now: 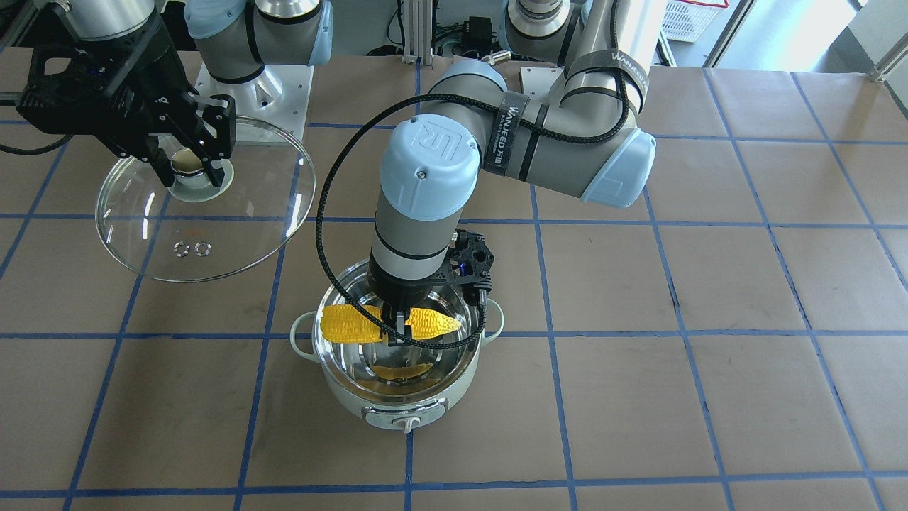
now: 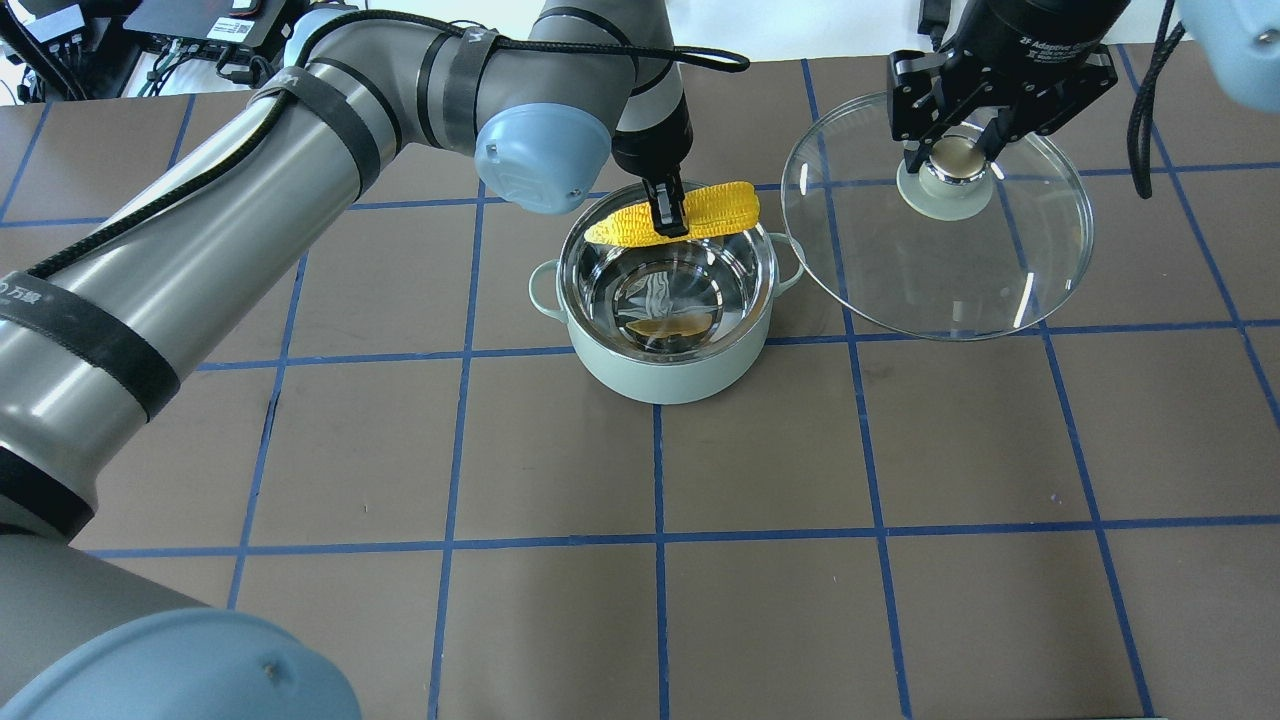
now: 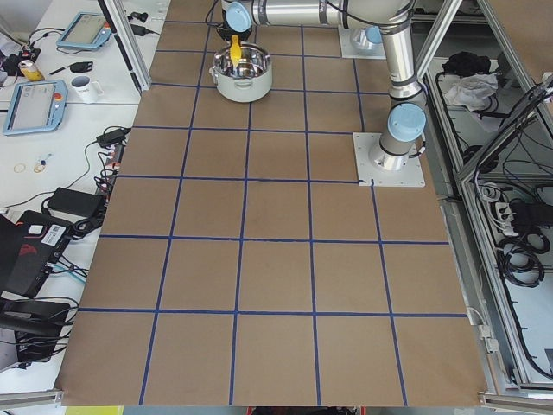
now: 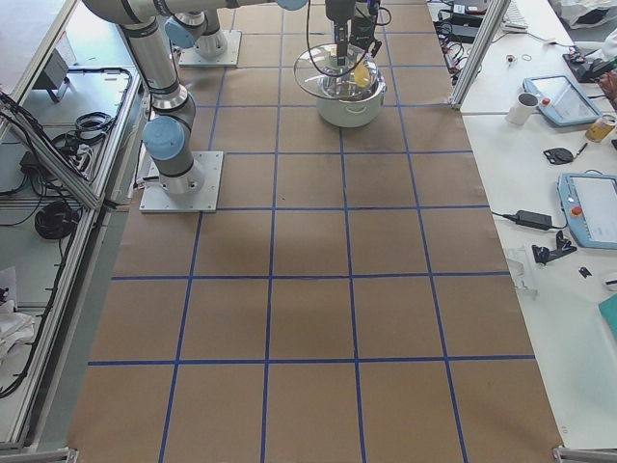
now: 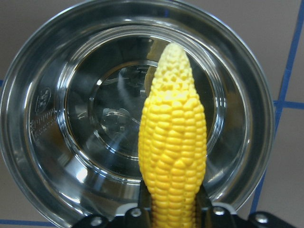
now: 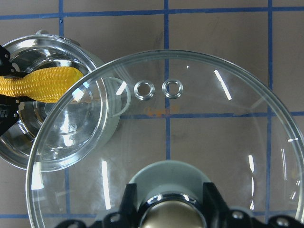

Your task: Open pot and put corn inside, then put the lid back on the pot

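Corn [image 1: 351, 325] hangs over the pot [image 1: 345, 403], under the WANJEED-strapped left arm [image 1: 567, 156].

pot [image 2: 665, 375] pale mint green outside, mirror-shiny steel inside. corn [image 2: 715, 207] bright yellow, bumpy kernel rows, tip fading pale cream. lid [image 2: 940, 270] clear glass, gold-beige knob [image 2: 955, 158] on pale green base. worktop [image 2: 760, 620] brown, blue tape grid.

The left arm [image 1: 560, 160] is grey tubing with pale-blue joint caps [image 1: 429, 167], one embossed UR. A braided black cable [image 1: 323, 206] runs under white-lettered black straps [image 1: 505, 135]. The left gripper [image 1: 399, 328] has black fingers [image 2: 667, 208].
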Controlling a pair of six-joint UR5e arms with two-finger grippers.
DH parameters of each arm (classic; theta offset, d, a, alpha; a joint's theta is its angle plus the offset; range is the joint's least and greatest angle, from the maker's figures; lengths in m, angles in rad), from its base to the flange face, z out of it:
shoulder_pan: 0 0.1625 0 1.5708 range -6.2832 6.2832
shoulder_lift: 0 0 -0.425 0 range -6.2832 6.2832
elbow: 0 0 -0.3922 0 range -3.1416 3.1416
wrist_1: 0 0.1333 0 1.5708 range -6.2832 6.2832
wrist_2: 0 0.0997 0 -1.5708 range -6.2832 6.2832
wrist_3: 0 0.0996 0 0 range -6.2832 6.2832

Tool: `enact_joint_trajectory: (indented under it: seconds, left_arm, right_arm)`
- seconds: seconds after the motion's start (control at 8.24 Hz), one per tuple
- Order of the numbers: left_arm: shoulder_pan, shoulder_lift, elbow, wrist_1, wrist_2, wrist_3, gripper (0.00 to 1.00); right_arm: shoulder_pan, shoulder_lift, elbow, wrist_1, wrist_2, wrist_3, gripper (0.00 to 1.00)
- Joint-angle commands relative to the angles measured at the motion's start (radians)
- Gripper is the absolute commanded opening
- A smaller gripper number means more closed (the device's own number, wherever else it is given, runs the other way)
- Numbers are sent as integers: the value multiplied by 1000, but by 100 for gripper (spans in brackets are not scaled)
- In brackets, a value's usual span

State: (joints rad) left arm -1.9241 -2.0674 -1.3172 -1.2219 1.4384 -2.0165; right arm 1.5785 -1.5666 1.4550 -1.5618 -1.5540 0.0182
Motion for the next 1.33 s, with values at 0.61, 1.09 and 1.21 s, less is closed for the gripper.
enact_joint_trajectory:
  seconds: [0.61,1.09,1.21]
  left_arm:
    - [0,6,-59,28,8,4,0]
    - [0,9,-102,30,7,5,0]
    - [0,10,-112,30,5,5,0]
  right_arm:
    - [0,-1,2,-3,3,-14,14]
    - [0,-1,2,0,6,-12,14]
    - [0,-1,2,-1,8,-12,14]
